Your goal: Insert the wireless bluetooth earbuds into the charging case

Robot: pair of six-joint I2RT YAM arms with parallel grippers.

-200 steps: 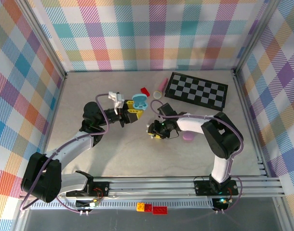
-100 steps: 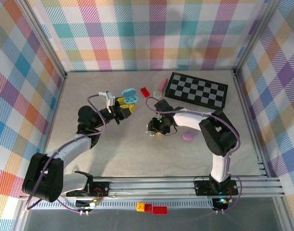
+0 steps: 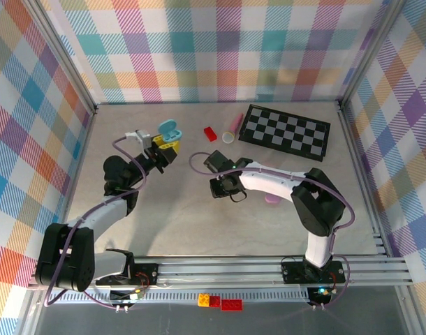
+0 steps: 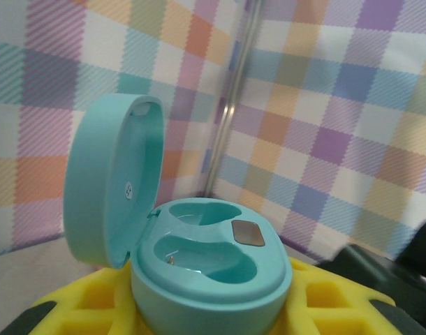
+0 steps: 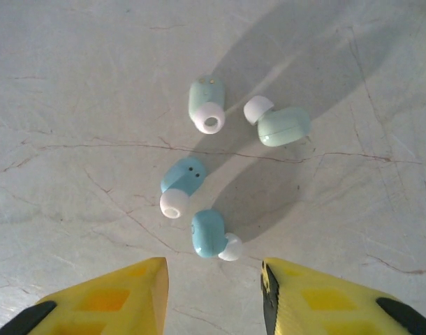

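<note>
My left gripper [image 4: 211, 317] is shut on the teal charging case [image 4: 213, 262], held upright off the table with its lid [image 4: 112, 185] open and both sockets empty. From above, that charging case [image 3: 170, 129] sits on the yellow fingers of the left gripper [image 3: 164, 145] at the back left. My right gripper [image 5: 213, 296] hangs open just above the table, nothing between its fingers. Ahead of it lie the wireless bluetooth earbuds: two blue ones [image 5: 211, 235] [image 5: 181, 183] close by and two mint ones [image 5: 207, 105] [image 5: 279, 124] beyond. From above, the right gripper [image 3: 223, 187] is mid-table.
A folded chessboard [image 3: 286, 131] lies at the back right. A red brick [image 3: 210, 133], a pink tube [image 3: 234, 123] and a small white cap [image 3: 228, 137] lie near it. A purple case [image 3: 273, 198] rests beside the right arm. Toy bricks [image 3: 220, 301] sit on the front rail.
My left arm has carried the open case left and toward the back. The right wrist has turned in place, with its gripper staying low over the earbuds.
</note>
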